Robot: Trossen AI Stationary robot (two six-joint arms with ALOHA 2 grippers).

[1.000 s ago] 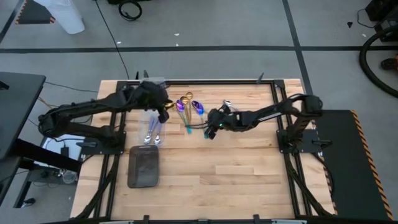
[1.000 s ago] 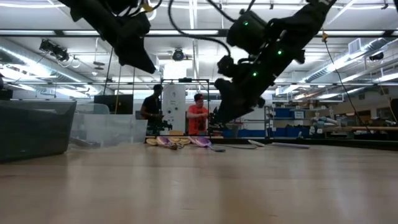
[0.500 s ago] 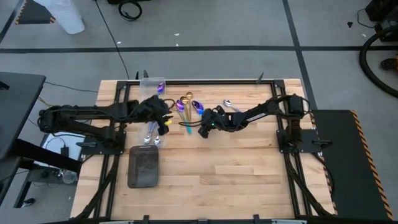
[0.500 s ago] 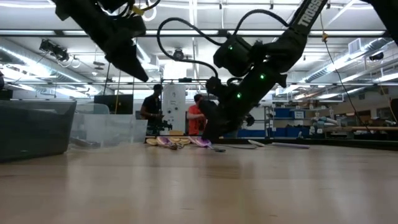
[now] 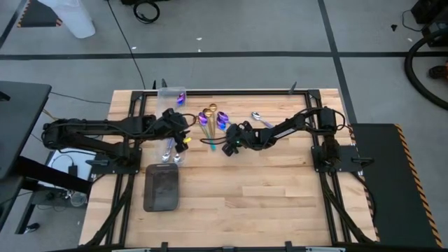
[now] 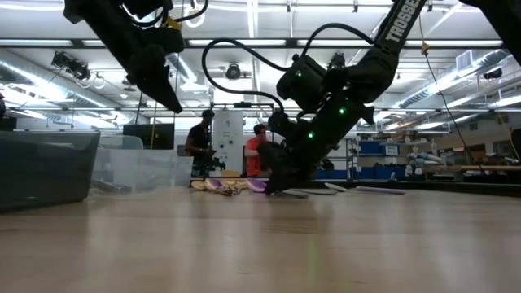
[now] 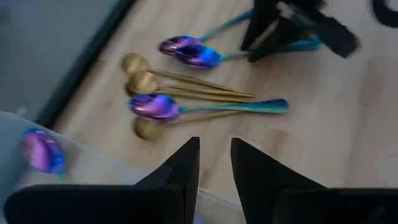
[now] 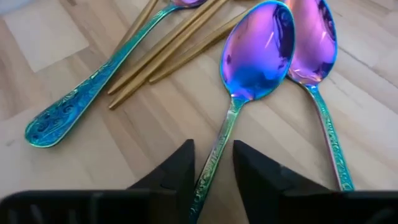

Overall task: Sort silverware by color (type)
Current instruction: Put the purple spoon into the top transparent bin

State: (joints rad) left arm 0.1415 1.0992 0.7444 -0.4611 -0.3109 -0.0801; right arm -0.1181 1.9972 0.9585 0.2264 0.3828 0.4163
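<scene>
right end effector [image 8: 211,163] low on the bench [image 5: 280,203], fingers a narrow gap apart, astride the teal handle of a purple spoon [image 8: 245,81]; whether they pinch it yet, cannot tell. left end effector [image 7: 214,163] above the clear tray, just left of the spoon pile [image 5: 212,120] in the high view, fingers slightly apart, empty. spoons look light, stiff, slick, lying flat; likely best taken across the thin handle, mid-length.

1. Right wrist view: the nearest purple spoon's [image 8: 258,50] handle runs down between my right gripper's [image 8: 212,163] fingers; its end is hidden there.
2. Left wrist view: purple spoon [image 7: 42,151] at left edge is blurred.
</scene>
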